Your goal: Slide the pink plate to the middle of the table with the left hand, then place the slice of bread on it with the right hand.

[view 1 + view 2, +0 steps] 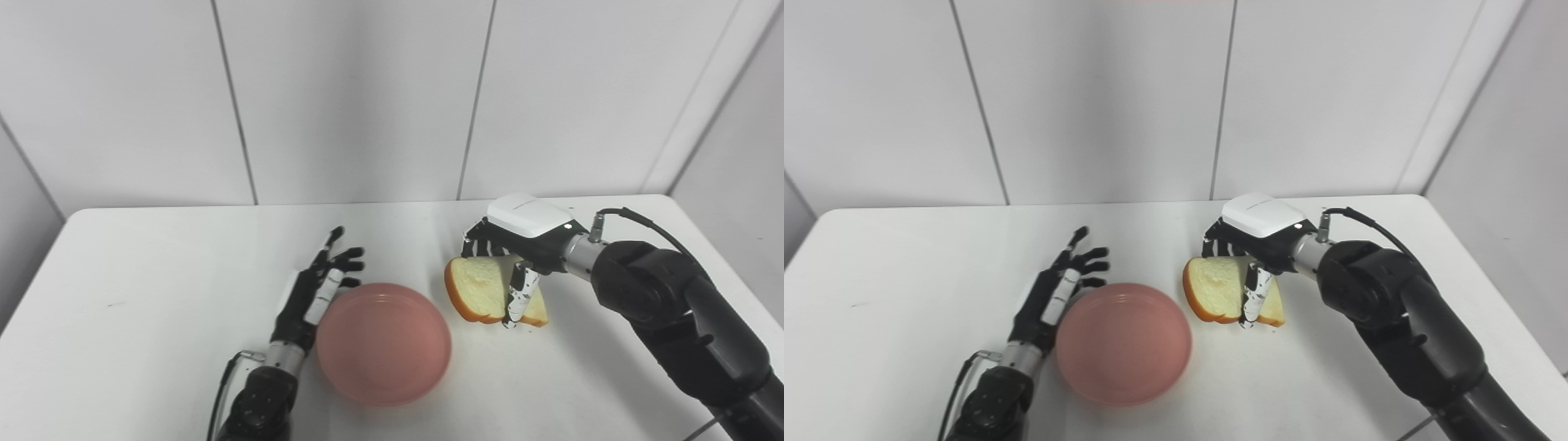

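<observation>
The pink plate (384,343) is sitting nearest the front edge of the white table (122,294), roughly mid-width, and it is lying empty with bare tabletop showing all around it except on its left rim. There the left hand (315,291) is resting right against the plate's left side, fingers (343,260) spread apart and stretched away toward the back wall, holding nothing. Left of the plate a wide stretch of table is running open to the rounded corner; behind the plate there is open surface up to the far edge.

Just right of the plate, a narrow strip of table is separating it from the slice of bread (481,288). The bread is tilting, its lower crust at or close to the table, its rounded end pointing toward the plate. The right hand (520,257) is coming over it from the right, the thumb crossing the slice's near face and the other fingers curling behind its far edge, pinching the bread between them.

Beyond the plate and the table's far edge, pale wall panels (367,92) with thin dark seams are closing off the room.
</observation>
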You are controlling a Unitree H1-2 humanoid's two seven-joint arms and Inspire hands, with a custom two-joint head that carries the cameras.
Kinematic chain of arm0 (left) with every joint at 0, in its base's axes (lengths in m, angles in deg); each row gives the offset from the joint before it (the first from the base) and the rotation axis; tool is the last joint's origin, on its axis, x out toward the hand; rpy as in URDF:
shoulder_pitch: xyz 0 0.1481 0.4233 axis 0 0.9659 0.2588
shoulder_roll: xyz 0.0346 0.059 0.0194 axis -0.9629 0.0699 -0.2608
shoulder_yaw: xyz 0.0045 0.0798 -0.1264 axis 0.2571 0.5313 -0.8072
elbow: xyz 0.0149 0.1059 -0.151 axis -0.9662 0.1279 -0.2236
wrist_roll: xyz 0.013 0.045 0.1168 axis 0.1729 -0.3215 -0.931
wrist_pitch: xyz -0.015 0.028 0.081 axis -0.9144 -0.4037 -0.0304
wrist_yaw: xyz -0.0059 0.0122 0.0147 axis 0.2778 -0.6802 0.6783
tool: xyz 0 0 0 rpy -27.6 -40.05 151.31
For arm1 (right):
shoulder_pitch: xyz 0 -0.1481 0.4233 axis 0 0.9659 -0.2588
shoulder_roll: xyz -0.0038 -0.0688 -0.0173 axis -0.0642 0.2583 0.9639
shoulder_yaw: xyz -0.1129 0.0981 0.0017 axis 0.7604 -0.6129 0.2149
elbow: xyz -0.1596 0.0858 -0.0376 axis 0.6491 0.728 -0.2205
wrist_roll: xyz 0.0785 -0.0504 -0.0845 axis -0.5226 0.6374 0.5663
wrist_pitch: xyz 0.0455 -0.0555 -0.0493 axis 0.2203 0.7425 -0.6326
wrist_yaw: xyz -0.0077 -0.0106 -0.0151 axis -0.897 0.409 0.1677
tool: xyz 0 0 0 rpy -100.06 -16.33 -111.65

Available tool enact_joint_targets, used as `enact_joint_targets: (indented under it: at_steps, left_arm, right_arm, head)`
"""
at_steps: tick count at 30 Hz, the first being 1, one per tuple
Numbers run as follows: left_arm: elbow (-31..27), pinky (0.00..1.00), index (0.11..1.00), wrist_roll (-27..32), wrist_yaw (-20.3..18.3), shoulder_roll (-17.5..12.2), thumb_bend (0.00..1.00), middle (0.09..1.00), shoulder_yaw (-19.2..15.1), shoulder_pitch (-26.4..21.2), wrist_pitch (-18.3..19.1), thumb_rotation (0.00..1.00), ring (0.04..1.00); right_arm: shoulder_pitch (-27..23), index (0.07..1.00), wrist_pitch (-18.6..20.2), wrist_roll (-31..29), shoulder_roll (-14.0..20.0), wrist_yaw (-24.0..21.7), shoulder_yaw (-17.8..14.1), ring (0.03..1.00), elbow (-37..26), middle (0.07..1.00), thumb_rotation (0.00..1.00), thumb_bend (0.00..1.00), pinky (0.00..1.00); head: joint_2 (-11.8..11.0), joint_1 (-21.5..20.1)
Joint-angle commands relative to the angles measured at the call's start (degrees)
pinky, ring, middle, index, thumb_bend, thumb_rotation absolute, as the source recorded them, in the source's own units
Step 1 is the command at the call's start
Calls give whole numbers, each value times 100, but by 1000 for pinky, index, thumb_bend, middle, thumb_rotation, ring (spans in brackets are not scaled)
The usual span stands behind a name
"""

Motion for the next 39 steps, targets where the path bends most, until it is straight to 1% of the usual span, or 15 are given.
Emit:
enact_joint_targets:
  at_steps: [1, 3, 5, 10, 13, 17, 19, 22, 28, 33, 34, 35, 37, 38, 39]
  left_arm:
    - [477, 641, 945, 17, 51, 168, 911, 801, 80, 441, -146, 965, 762]
    - [500, 640, 942, -1, 84, 190, 931, 802, 79, 427, -165, 985, 761]
    - [501, 643, 943, 24, 74, 208, 941, 804, 62, 419, -176, 997, 759]
    - [433, 643, 941, 101, 59, 251, 958, 800, 9, 450, -144, 995, 757]
    - [470, 645, 946, 115, 57, 260, 961, 802, -18, 440, -159, 989, 760]
    - [501, 649, 945, 110, 93, 278, 964, 800, -44, 420, -165, 982, 760]
    - [493, 649, 944, 97, 122, 284, 959, 798, -49, 413, -155, 990, 758]
    - [522, 642, 942, 106, 138, 285, 957, 795, -53, 394, -189, 991, 755]
    - [582, 641, 941, 111, 139, 281, 943, 790, -39, 379, -253, 986, 750]
    - [560, 647, 937, 87, 164, 286, 914, 777, -33, 389, -209, 985, 746]
    - [559, 644, 936, 76, 169, 284, 905, 772, -28, 389, -211, 989, 742]
    - [560, 642, 936, 70, 174, 283, 900, 769, -27, 391, -212, 991, 740]
    - [554, 642, 935, 67, 180, 286, 890, 766, -27, 397, -211, 989, 738]
    - [550, 641, 933, 67, 183, 287, 887, 772, -28, 400, -210, 986, 746]
    - [533, 642, 932, 65, 193, 290, 891, 776, -30, 409, -200, 983, 750]
  right_arm:
    - [-278, 501, -180, 127, -162, 142, 87, 475, -36, 483, 9, 523, 392]
    - [-307, 501, -219, 175, -311, 149, 206, 478, 14, 483, 9, 523, 395]
    - [-326, 502, -167, 237, -467, 112, 305, 473, 34, 482, 9, 522, 391]
    - [-414, 516, -42, 414, -781, -75, 557, 459, 35, 466, 10, 521, 372]
    - [-443, 521, -59, 493, -890, -113, 643, 463, 75, 462, 10, 521, 379]
    - [-458, 528, -129, 555, -1043, -56, 733, 444, 162, 455, 10, 520, 355]
    - [-451, 523, -149, 596, -1117, -29, 770, 457, 207, 460, 9, 522, 370]
    - [-434, 523, -165, 652, -1199, -7, 816, 466, 271, 459, 9, 522, 383]
    - [-402, 520, -251, 638, -1252, 15, 870, 456, 380, 460, 10, 522, 370]
    - [-385, 509, -251, 653, -1263, 35, 893, 499, 377, 477, 11, 523, 414]
    - [-377, 502, -265, 643, -1263, 60, 888, 515, 382, 526, 87, 516, 431]
    - [-360, 497, -312, 624, -1253, 116, 879, 524, 394, 556, 134, 513, 441]
    - [-332, 495, -370, 606, -1236, 197, 870, 540, 408, 580, 164, 510, 454]
    - [-320, 566, -388, 604, -1232, 224, 866, 585, 412, 621, 349, 655, 492]
    - [-298, 601, -392, 597, -1234, 242, 849, 629, 404, 660, 432, 747, 529]
  head:
    - [1, 10]
    - [8, 46]
    - [21, 78]
    - [48, 169]
    - [60, 190]
    - [60, 190]
    - [60, 197]
    - [63, 204]
    - [76, 202]
    - [82, 199]
    - [82, 199]
    - [82, 205]
    - [82, 205]
    - [82, 205]
    - [91, 210]
